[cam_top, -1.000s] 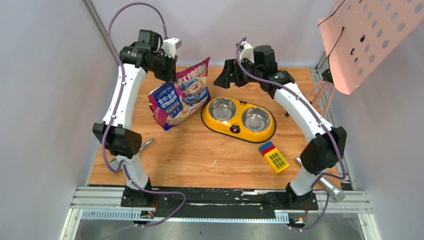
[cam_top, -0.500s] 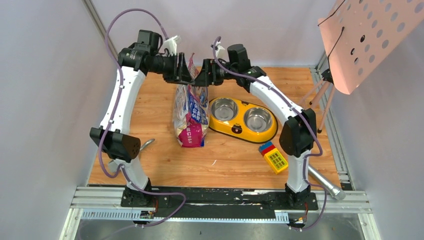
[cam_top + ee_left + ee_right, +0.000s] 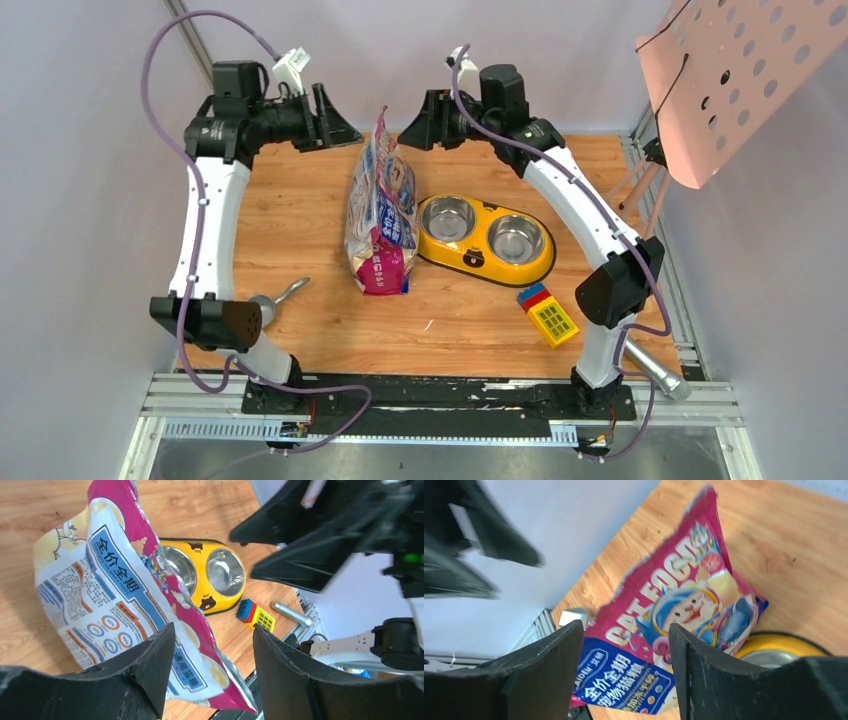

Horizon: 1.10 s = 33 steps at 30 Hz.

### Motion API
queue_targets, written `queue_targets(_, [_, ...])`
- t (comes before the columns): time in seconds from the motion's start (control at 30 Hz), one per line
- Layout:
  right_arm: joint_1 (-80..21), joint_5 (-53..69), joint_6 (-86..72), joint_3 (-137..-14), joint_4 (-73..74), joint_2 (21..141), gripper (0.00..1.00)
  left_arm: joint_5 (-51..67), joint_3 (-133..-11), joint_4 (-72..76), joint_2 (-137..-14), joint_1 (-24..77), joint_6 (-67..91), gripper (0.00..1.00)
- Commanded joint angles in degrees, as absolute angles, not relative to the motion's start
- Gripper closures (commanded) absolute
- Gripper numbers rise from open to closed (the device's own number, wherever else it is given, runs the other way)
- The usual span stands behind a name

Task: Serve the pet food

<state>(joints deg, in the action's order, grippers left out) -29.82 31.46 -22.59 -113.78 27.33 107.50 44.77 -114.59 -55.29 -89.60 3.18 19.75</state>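
- The bag (image 3: pixel 382 215) is standing upright on the table (image 3: pixel 300 220), toward the far side and about midway across. From above it is showing edge-on, with its magenta base nearer and its ragged top edge farther.
- Its contents are staying hidden inside, so I cannot tell how full it is.
- The left gripper (image 3: pixel 342 122) is hovering just left of the bag's top and pointing right at it. Its jaws are spread wide with nothing between them.
- In the left wrist view, its two black fingers (image 3: pixel 145 675) are framing the back of the bag, the side with the blue panels of print, without touching it.
- The right gripper (image 3: pixel 412 125) is hovering just right of the bag's top and facing the left gripper across it. Its jaws are likewise parted and holding nothing.
- In the right wrist view, the bag's front is showing between the fingers (image 3: pixel 544 672), with the words "CAT FOOD" and a cartoon cat, and it is lying clear of both.
- The yellow feeder (image 3: pixel 479 228) is sitting just right of the bag with its two steel bowls side by side. I cannot tell whether it is touching the bag.
- A scoop (image 3: pixel 272 302) is lying near the left edge, well apart from the bag.
- A block toy (image 3: pixel 547 312) is resting near the feeder's near-right side.
- A metal cylinder (image 3: pixel 652 372) is lying at the near right corner, by the right arm's base.
- A pink perforated panel (image 3: pixel 740 70) is hanging over the far right corner.
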Motion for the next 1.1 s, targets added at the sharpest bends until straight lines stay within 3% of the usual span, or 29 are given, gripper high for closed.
queue_targets(0.0, [-30.17, 31.05, -26.04, -118.83, 29.14, 107.79, 0.37, 44.05, -113.74, -50.03, -92.22, 5.75, 17.96, 0.34])
queue_targets(0.23, [-30.78, 38.88, -24.23, -116.19, 29.25, 107.53, 0.37, 47.86, -105.0, -52.35, -87.98, 5.97, 16.16, 0.39])
queue_targets(0.33, [-32.17, 36.1, -23.42, -112.76, 29.87, 104.92, 0.37, 50.6, -103.01, -55.98, -86.4, 6.01, 15.64, 0.39])
queue_targets(0.67, [-33.71, 34.02, -20.31, -103.15, 29.82, 98.39, 0.35, 51.65, -95.2, -57.99, -81.7, 7.73, 15.7, 0.58])
queue_targets(0.97, [-33.83, 32.81, -19.3, -101.99, 29.9, 96.37, 0.35, 50.46, -94.6, -58.52, -82.13, 9.75, 15.6, 0.58])
queue_targets(1.07, [-34.35, 32.79, -18.49, -102.68, 30.06, 96.12, 0.34, 49.04, -94.68, -58.87, -82.53, 10.12, 15.59, 0.63])
